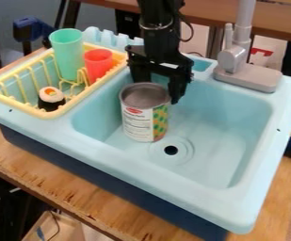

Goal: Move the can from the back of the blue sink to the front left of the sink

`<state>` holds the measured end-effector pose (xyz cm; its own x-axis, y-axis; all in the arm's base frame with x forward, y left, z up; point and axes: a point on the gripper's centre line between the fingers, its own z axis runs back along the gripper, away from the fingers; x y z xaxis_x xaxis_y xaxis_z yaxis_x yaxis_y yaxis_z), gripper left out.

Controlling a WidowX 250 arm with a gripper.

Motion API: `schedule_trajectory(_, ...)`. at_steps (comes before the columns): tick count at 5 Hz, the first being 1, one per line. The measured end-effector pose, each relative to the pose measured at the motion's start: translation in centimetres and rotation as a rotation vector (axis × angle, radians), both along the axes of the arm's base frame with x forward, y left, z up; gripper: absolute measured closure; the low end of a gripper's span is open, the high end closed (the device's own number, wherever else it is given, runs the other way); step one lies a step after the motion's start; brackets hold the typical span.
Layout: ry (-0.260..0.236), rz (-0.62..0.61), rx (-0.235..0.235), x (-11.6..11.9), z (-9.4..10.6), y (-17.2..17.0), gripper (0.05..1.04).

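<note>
The black gripper point(159, 87) hangs over the back left part of the light blue sink, its fingers spread apart. It is right at a metal can point(138, 123) with a white, green and yellow label. One finger comes down behind the can's back rim, where its tip is hidden, and the other is beside the can's right edge. Whether either finger touches the can, I cannot tell. The can is upright in the left part of the basin, open end up, just left of the drain point(171, 150).
A yellow dish rack point(64, 109) at the left holds a green cup point(68, 52), a red cup point(98, 64) and a sushi toy point(51, 99). The grey faucet point(234, 57) rises at the sink's back right. The basin's raised rim point(249, 203) surrounds the can and gripper.
</note>
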<state>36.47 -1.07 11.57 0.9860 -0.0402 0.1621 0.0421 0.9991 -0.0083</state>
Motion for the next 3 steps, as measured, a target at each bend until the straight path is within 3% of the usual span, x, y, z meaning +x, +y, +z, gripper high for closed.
schedule_trajectory(1,0.021,0.000,0.000,-0.5,-0.6,0.0,0.083)
schedule_trajectory(3,0.042,0.011,0.000,-2.7,0.9,-0.5,0.083)
